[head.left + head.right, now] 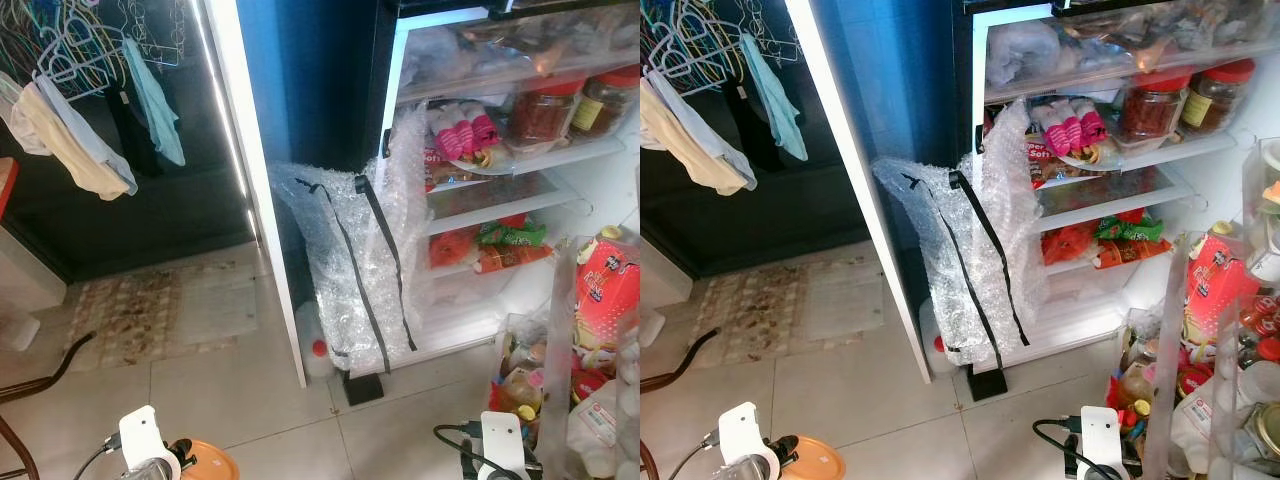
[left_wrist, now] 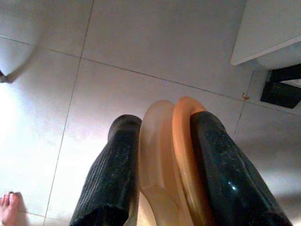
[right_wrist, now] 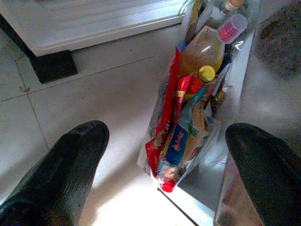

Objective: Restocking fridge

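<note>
Pale floor tiles [image 1: 210, 400] are spreading out in front of an open fridge [image 1: 480, 170], seen from the head. Three white shelves are showing inside it, holding two jars with red lids [image 1: 575, 100], a pink packet [image 1: 465, 135] and red and green packets [image 1: 490, 245]. One big sheet of bubble wrap [image 1: 350, 260] with black straps is hanging down over the fridge's front edge and standing in the way of the lower shelves. Clothes on hangers [image 1: 80, 100] are hanging at the far left, and one patterned mat [image 1: 160, 310] is lying on the floor. On the right, the door shelves are holding a red carton [image 1: 605, 285] and bottles.

Down low on the left, the left gripper [image 1: 170, 462] is holding one orange plate [image 1: 205, 465].

Looking along the left wrist, the two black fingers [image 2: 110, 179] are squeezing together on the orange plate [image 2: 176, 165]. It is standing on its edge between them, rim pointing away at the floor. It may be two thin plates pressed together; it is hard to tell. Someone's toes [image 2: 7, 207] are peeking in at the corner.

Looking along the right wrist, the right gripper [image 3: 164, 160] is holding nothing, with its two fingers [image 3: 70, 160] spread wide apart. Between them is one clear door shelf of groceries [image 3: 188, 117], with bottles [image 3: 207, 44] standing up inside.
</note>
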Available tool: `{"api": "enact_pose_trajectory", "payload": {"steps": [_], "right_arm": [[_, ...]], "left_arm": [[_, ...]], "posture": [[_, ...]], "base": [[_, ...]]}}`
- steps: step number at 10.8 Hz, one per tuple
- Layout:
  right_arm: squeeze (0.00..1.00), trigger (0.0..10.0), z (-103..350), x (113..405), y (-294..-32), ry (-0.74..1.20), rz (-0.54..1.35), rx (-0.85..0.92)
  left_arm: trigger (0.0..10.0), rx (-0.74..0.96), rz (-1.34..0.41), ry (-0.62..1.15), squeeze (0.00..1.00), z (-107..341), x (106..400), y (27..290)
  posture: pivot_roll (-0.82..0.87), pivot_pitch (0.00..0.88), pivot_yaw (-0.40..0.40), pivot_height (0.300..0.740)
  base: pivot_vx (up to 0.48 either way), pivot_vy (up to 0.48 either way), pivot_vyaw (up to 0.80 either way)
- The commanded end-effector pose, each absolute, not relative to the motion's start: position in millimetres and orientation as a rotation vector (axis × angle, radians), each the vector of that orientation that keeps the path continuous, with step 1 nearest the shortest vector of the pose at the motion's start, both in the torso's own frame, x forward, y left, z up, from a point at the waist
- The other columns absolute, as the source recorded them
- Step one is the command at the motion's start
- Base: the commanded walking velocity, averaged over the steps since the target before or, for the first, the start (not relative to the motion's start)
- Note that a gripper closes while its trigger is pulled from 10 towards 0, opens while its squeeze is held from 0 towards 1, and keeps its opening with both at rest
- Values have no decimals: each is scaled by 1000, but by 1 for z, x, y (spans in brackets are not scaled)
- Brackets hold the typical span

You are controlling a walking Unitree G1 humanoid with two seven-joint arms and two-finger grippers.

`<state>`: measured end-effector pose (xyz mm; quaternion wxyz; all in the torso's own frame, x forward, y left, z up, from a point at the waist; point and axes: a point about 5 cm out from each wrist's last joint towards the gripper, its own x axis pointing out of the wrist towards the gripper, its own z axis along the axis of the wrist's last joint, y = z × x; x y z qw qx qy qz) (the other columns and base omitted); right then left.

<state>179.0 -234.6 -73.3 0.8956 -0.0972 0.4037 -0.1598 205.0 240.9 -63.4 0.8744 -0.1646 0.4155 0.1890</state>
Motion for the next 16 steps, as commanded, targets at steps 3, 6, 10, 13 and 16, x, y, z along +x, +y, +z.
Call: {"api": "enact_pose_trajectory", "payload": {"steps": [3,6,10,13,16], "right_arm": [[0,10000,-74,174,-238,855,-379,-289],[0,10000,-73,173,-244,852,-409,-336],[0,10000,-72,174,-242,850,-415,-340],[0,10000,-74,169,-244,872,-429,-351],[0,10000,-75,169,-243,867,-425,-339]], "left_arm": [[10000,-331,400,902,0,-67,197,244],[10000,-334,403,915,0,-72,187,244],[10000,-338,404,931,0,-77,176,244],[10000,-332,405,935,0,-75,179,246],[10000,-326,395,940,0,-77,178,245]], "posture": [[-67,114,59,740],[-66,115,59,740],[-65,110,60,740],[-65,109,60,740],[-65,113,60,740]], "base": [[0,0,0],[0,0,0],[0,0,0],[0,0,0],[0,0,0]]}}
